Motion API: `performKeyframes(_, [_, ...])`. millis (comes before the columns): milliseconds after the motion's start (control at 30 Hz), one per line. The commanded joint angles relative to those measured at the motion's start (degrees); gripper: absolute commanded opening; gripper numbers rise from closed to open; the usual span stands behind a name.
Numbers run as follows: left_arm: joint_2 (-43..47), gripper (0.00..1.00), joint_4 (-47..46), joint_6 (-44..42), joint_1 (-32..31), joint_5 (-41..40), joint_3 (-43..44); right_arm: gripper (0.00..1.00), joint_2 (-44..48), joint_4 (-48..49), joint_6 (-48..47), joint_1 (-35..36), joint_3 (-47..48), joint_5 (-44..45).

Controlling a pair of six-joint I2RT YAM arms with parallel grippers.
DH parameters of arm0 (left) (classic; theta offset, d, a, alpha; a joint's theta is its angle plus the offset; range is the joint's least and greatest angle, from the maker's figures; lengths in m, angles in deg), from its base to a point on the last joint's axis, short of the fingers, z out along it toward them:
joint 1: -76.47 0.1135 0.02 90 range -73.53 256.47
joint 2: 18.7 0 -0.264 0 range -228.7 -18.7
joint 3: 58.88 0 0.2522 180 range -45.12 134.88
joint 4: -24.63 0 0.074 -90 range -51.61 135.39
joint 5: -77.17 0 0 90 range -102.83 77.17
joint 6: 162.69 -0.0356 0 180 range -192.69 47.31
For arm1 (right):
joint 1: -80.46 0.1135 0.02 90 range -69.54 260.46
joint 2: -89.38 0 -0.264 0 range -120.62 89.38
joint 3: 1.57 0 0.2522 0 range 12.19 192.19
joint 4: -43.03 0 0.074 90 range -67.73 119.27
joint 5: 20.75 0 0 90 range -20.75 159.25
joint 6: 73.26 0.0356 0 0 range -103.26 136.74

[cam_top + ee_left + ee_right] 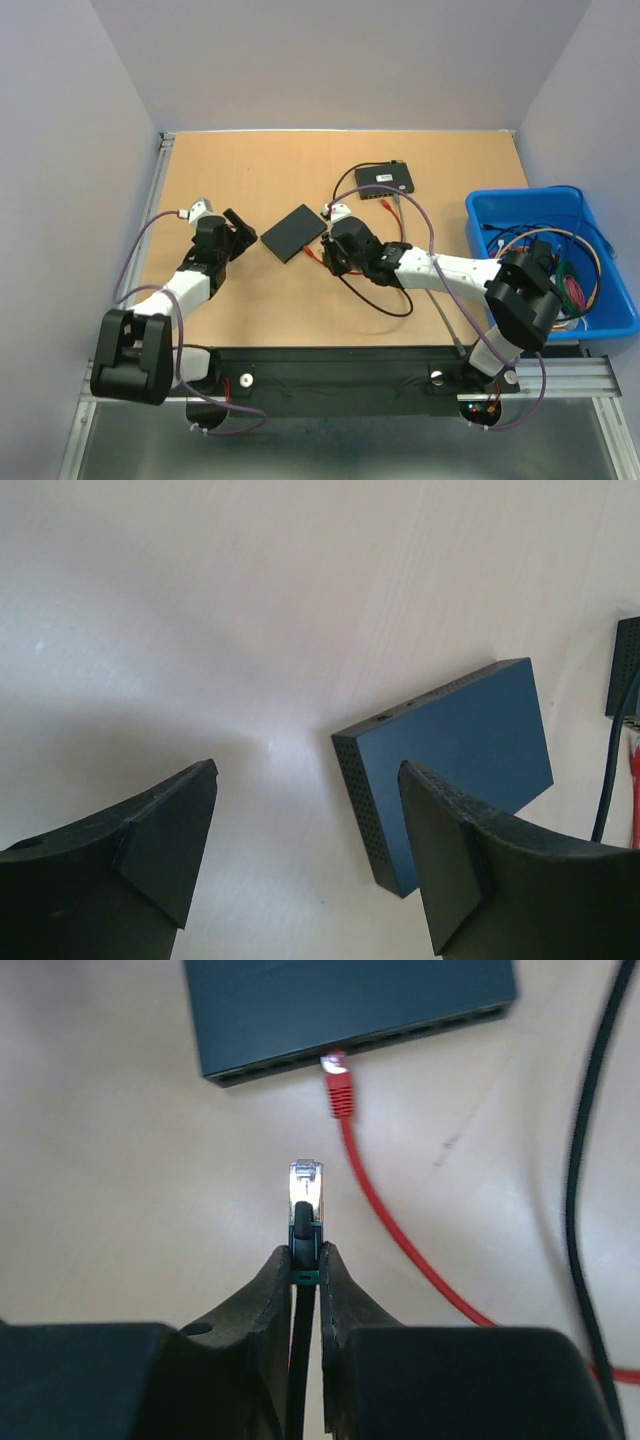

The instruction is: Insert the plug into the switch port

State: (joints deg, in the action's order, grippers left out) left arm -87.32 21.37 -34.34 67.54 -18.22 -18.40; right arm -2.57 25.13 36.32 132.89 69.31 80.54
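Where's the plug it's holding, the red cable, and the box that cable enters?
plug [306,1182]: right wrist view, clear tip.
red cable [343,1092]: right wrist view, connector boot.
box [340,998]: right wrist view, top face.

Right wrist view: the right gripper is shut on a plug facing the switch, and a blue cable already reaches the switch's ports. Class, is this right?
One detail is wrong: the cable reaching the ports of the switch is red, not blue, as the right wrist view shows. The right gripper is indeed shut on a plug facing the switch.
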Motion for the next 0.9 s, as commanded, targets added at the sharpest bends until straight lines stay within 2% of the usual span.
performKeyframes(0, [-5.8, 0.84, -8.0, -1.0, 0.3, 4.0, 5.4, 0.00, -1.8, 8.1, 1.7, 0.4, 1.0, -10.3])
performKeyframes(67, [-10.2, 0.84, -8.4, -1.3, 0.4, 5.0, 8.0, 0.00, -4.1, 9.0, 2.3, 0.4, 1.9, -13.3])
performKeyframes(300, [-18.6, 0.83, -12.2, -2.6, 1.3, 11.8, 11.0, 0.01, -9.7, 9.9, 2.5, 0.0, 5.0, -13.6])
performKeyframes(433, [-23.7, 0.81, -14.4, -4.3, 2.0, 19.2, 12.9, 0.01, -13.7, 9.9, 2.2, -0.7, 7.6, -14.3])
performKeyframes(633, [-27.3, 0.78, -20.1, -4.9, 2.2, 25.5, 12.0, 0.00, -16.8, 9.9, 1.9, -0.8, 10.1, -13.4])
performKeyframes(867, [-29.2, 0.76, -23.7, -4.0, 2.2, 28.1, 10.2, 0.01, -19.4, 9.5, 2.0, -0.9, 12.5, -11.6])
